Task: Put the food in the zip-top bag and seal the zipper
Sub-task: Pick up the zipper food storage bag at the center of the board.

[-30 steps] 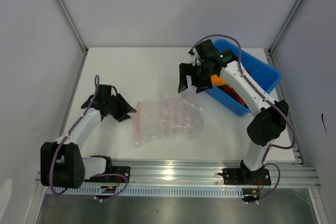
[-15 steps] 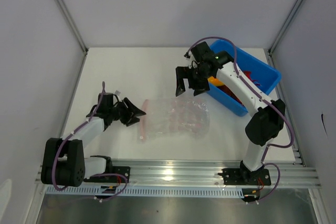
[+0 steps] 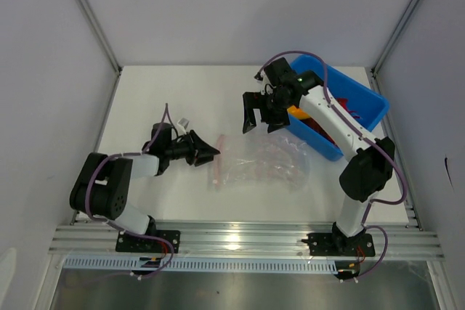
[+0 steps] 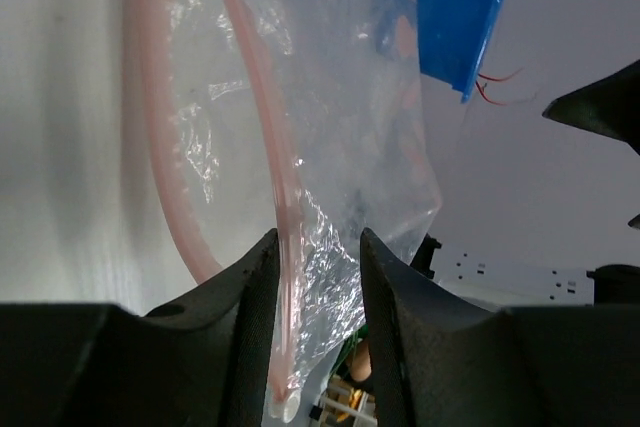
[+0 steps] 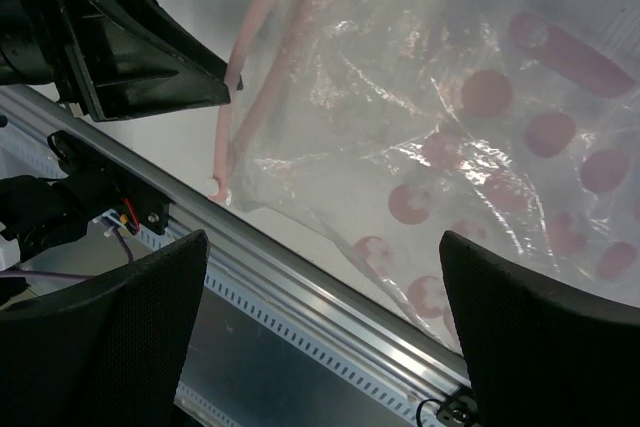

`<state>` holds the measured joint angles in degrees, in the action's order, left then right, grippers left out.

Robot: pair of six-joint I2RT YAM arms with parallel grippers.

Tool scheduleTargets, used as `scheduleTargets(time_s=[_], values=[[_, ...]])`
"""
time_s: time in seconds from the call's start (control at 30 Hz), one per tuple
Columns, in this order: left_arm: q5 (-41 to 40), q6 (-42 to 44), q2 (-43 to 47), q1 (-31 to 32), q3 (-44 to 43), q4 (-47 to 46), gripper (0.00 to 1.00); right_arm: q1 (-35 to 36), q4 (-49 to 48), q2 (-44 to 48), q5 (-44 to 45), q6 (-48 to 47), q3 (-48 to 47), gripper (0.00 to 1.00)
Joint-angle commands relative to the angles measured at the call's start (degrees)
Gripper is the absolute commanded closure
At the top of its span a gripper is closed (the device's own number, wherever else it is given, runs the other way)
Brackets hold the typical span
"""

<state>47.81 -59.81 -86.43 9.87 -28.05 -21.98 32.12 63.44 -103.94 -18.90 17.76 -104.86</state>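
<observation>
We see the zip-top bag (image 3: 265,166) lying near the middle of the table (image 3: 167,92), its pink zipper (image 3: 217,161) along the edge facing the left arm. The left gripper (image 3: 207,155) has 1 lip of the zipper between its 2 fingers (image 4: 250,347), jaws slightly apart and not pinching. The right gripper (image 3: 264,117) hovers above the bag's far edge, jaws spread wide, empty. Orange and red food (image 3: 296,112) sits in the blue bin (image 3: 363,99) just beside the bag.
</observation>
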Motion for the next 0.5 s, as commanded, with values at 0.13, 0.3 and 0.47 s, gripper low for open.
scheduleTargets(time_s=[0.13, 0.3, 0.47], values=[[4.7, -5.0, -6.0, 4.4, -6.0, -12.5, 0.71, -0.3, -0.2, 0.9, 0.2, -1.1, 0.4, 0.01], [5.5, -5.8, -5.9, 4.9, -9.7, -11.6, 0.81, -0.5, -0.3, 1.6, 1.1, -1.0, 1.8, 0.01], [5.5, -2.9, -5.0, 6.0, -14.9, -4.2, 0.99, 0.0, 0.3, 1.9, 2.8, -1.3, 1.5, 0.01]])
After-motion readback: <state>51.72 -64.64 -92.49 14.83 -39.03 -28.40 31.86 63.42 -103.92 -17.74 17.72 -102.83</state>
